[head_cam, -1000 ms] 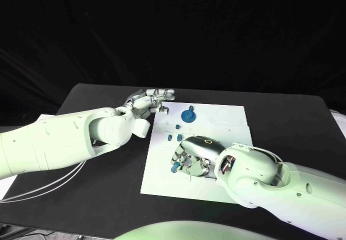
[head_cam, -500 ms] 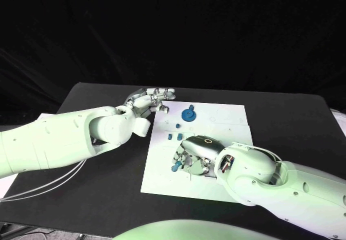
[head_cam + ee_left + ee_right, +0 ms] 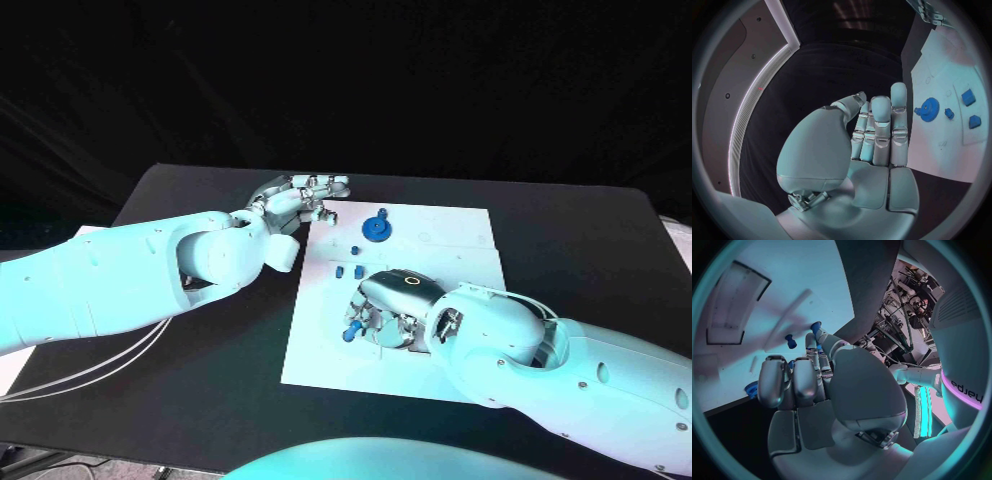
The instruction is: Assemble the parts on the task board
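Nearest the robot, right hand (image 3: pixel 387 305) lowered palm-down over the middle of the white task board (image 3: pixel 320 360), fingers curled toward the plate; in the right wrist view the same hand (image 3: pixel 807 390) bunched, fingertips (image 3: pixel 815 330) close to a small blue part (image 3: pixel 791 340) on the board's surface. Whether anything is actually pinched: cannot tell. A blue peg-like part (image 3: pixel 351 331) poking out beside the fingers on the board's near half. Just beyond the hand, two small blue blocks (image 3: pixel 346 271) side by side on the board, another small blue part (image 3: pixel 353 249) a little past them. Farther still, a round blue gear (image 3: pixel 378 231) lying flat near the board's far edge, also seen from the left wrist as a toothed disc (image 3: pixel 927 108) with small blue pieces (image 3: pixel 968 96) near it. At the far left corner of the board, left hand (image 3: pixel 299 203) held above the black table (image 3: pixel 577 230), fingers straight and close together, thumb folded alongside, gripping nothing; same pose seen from behind in the left wrist view (image 3: pixel 873 135), clear of the board.
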Action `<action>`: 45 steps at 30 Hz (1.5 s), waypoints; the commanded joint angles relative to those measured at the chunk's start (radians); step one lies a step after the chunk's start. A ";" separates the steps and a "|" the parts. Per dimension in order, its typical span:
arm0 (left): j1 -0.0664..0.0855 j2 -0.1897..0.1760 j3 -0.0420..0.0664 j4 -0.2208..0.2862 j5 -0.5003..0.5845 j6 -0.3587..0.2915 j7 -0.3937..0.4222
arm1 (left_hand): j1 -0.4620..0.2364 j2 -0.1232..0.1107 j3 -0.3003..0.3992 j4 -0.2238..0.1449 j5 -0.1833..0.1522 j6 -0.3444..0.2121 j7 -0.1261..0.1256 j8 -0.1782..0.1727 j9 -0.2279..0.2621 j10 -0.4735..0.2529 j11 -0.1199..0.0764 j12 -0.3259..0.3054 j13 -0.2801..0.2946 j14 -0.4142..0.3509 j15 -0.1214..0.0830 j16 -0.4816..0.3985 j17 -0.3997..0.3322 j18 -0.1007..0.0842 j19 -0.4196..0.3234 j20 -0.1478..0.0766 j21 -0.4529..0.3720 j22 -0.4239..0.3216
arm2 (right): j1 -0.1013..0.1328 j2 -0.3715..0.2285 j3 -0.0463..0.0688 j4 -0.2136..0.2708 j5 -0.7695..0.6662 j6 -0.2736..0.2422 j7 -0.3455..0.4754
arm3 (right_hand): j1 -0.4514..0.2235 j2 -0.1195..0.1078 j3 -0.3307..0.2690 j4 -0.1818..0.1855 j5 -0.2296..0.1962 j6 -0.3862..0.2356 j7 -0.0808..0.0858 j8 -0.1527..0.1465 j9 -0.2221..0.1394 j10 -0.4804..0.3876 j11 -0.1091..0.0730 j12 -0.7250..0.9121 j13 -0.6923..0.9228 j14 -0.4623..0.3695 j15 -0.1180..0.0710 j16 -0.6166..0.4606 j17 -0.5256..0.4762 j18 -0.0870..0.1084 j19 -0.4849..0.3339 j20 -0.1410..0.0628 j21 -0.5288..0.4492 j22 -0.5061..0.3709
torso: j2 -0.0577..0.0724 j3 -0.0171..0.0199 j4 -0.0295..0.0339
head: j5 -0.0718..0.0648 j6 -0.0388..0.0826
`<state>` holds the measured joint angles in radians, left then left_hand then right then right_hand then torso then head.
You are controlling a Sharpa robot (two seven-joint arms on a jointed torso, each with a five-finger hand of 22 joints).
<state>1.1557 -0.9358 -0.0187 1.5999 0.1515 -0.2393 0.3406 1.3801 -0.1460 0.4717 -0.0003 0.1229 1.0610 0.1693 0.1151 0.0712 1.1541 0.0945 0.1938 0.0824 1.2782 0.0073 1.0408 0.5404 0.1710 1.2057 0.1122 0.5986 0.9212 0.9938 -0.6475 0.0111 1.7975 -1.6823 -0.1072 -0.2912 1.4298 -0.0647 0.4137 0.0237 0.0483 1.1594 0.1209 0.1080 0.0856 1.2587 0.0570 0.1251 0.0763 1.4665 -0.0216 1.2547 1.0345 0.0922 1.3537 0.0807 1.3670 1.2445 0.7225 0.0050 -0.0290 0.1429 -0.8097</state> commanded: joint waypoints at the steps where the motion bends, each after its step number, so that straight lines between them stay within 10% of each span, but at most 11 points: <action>1: 0.000 0.001 0.001 0.002 0.002 0.020 0.003 | 0.001 0.010 0.000 -0.003 0.004 -0.006 0.002 0.006 -0.001 -0.005 0.001 0.006 0.000 -0.009 0.001 -0.004 -0.001 0.012 -0.001 -0.003 -0.002 -0.001 | -0.001 0.008 -0.004 -0.009 -0.025 0.059 -0.012 | -0.008 0.001 0.001 0.005 0.006 0.004 0.001 0.002 0.034 -0.010 0.000 -0.006 0.000 0.021 0.000 -0.004 -0.002 -0.013 -0.005 0.005 -0.006 -0.002 | 0.000 -0.0004 0.0004 | 0.000 -0.001; 14: 0.000 0.000 0.001 0.003 0.002 0.021 0.001 | 0.001 0.010 0.000 -0.003 0.004 -0.006 0.002 0.006 -0.001 -0.005 0.001 0.006 0.000 -0.009 0.001 -0.004 -0.001 0.012 -0.001 -0.003 -0.002 -0.001 | -0.002 0.024 -0.016 -0.026 -0.015 0.057 -0.004 | -0.067 -0.041 -0.028 0.031 0.022 -0.070 0.030 -0.046 0.018 -0.088 0.030 -0.061 -0.014 0.018 0.024 -0.009 -0.015 -0.011 -0.017 0.022 -0.017 -0.016 | -0.001 -0.0006 0.0001 | 0.002 -0.005; 20: 0.000 0.001 0.001 0.002 0.002 0.021 0.000 | 0.001 0.010 0.000 -0.003 0.004 -0.006 0.002 0.006 -0.001 -0.005 0.001 0.006 0.000 -0.009 0.001 -0.004 -0.001 0.012 -0.001 -0.003 -0.002 -0.001 | -0.002 0.022 -0.016 -0.028 -0.013 0.005 -0.006 | -0.095 -0.072 -0.104 0.046 0.011 -0.177 0.031 -0.046 -0.010 -0.198 0.045 -0.054 -0.012 0.008 0.037 -0.020 -0.039 0.003 -0.057 0.039 -0.057 -0.071 | 0.000 -0.0002 0.0001 | 0.000 -0.003; 29: 0.000 0.001 0.001 -0.001 0.002 0.022 -0.002 | 0.001 0.011 -0.002 -0.004 0.004 -0.007 0.003 0.006 -0.001 -0.007 0.001 0.008 0.000 -0.010 0.001 -0.004 -0.003 0.012 -0.001 -0.003 -0.003 -0.001 | -0.007 -0.022 -0.008 0.013 0.017 -0.121 0.018 | -0.091 -0.061 -0.210 0.063 0.012 -0.235 0.025 -0.043 -0.016 -0.255 0.050 -0.009 -0.006 -0.002 0.041 -0.045 -0.081 0.011 -0.076 0.044 -0.088 -0.110 | -0.001 0.0015 0.0004 | -0.005 0.002; 41: 0.000 0.000 0.000 -0.003 0.002 0.023 -0.004 | 0.001 0.011 -0.002 -0.004 0.004 -0.007 0.003 0.006 -0.001 -0.007 0.001 0.008 0.000 -0.010 0.001 -0.004 -0.003 0.012 -0.001 -0.003 -0.003 -0.001 | 0.030 -0.254 0.033 0.142 0.227 -0.206 0.006 | -0.039 -0.012 -0.233 0.059 0.048 -0.166 0.052 -0.024 -0.004 -0.138 0.040 0.085 0.007 0.012 0.034 -0.020 -0.046 0.000 -0.038 0.039 -0.057 -0.064 | -0.009 -0.0016 -0.0101 | -0.032 0.013; 45: 0.000 -0.001 0.000 -0.002 0.002 0.023 -0.005 | 0.001 0.011 -0.002 -0.004 0.004 -0.007 0.003 0.006 -0.001 -0.007 0.001 0.008 0.000 -0.010 0.001 -0.004 -0.003 0.012 -0.001 -0.003 -0.003 -0.001 | 0.040 -0.340 0.035 0.166 0.292 -0.216 -0.038 | -0.050 -0.011 -0.234 0.079 0.084 -0.128 0.031 -0.011 0.001 -0.023 0.012 0.127 0.028 0.029 0.015 0.027 0.020 -0.015 0.011 0.026 -0.005 0.008 | -0.013 -0.0024 -0.0173 | -0.050 0.019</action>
<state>1.1553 -0.9371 -0.0190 1.5951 0.1514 -0.2352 0.3333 1.3801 -0.1460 0.4718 -0.0002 0.1229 1.0610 0.1693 0.1151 0.0712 1.1541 0.0945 0.1978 0.0824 1.2750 0.0111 1.0408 0.5388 0.1709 1.2057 0.1122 0.5987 0.9214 1.0334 -0.9797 0.0462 1.9548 -1.4990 -0.2879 -0.2859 1.3908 -0.0800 0.1786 0.0999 0.1282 1.0265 0.1503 0.0954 0.0858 1.2203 0.0763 0.2489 0.1027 1.4661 -0.0043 1.2779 1.0491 0.0922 1.3604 0.1073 1.3583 1.2472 0.7135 0.0037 -0.0395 0.1048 -0.7940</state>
